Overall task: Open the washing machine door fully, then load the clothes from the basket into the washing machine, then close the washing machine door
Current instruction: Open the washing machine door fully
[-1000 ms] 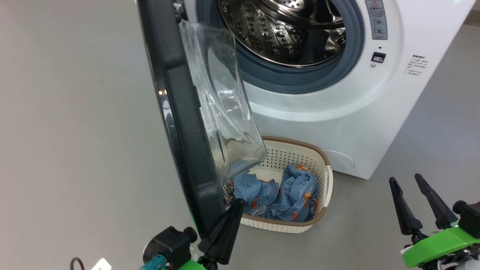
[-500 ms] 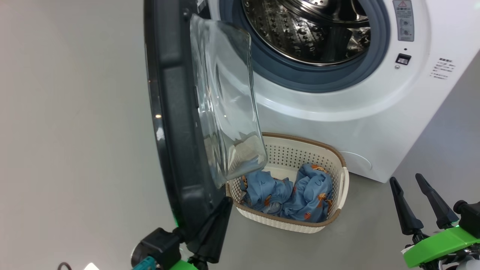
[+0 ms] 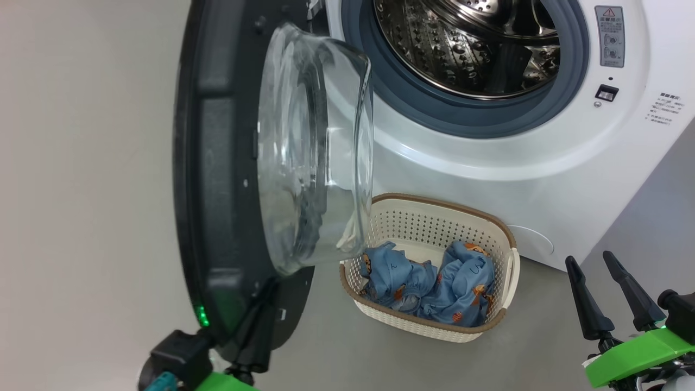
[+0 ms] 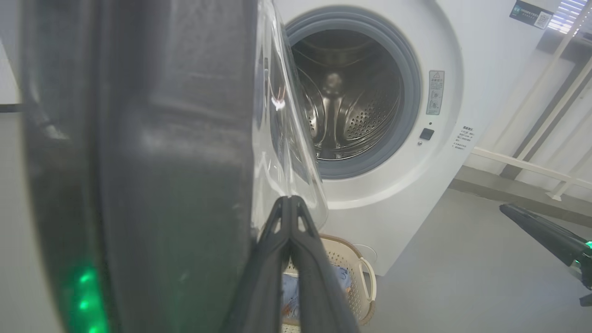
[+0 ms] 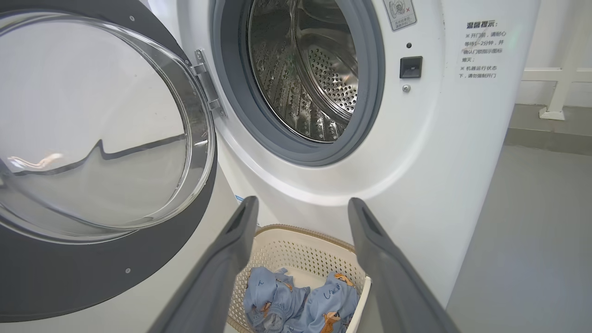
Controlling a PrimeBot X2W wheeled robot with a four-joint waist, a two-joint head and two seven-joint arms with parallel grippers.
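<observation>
2 grippers show at the bottom of the head view. The left gripper (image 3: 270, 287) has its 2 dark fingers pressed together with nothing between them. Its tips lie at the lower inner side of the door (image 3: 217, 163), just under the glass bowl (image 3: 312, 152); if they really touch the door, I cannot tell. A small green glow (image 3: 201, 314) sits on the door's lower rim beside this gripper.

The right gripper (image 3: 589, 259) is at the lower right, well apart from everything. Its 2 fingers are spread wide and hold nothing, and they point up toward the machine.

Past the grippers, the door stands swung out from the washing machine (image 3: 488, 179), with its inner side and the bowl facing right in the head view.

Next comes the basket (image 3: 434, 202), which stands on the grey floor (image 3: 543, 336) just in front of the machine, below the round opening and to the right of the door's lower edge. The clothes (image 3: 434, 282) lie inside the basket in 2 crumpled blue bundles.

Farthest is the round opening, where the grey gasket (image 3: 412, 103) rings the steel drum (image 3: 461, 49).
</observation>
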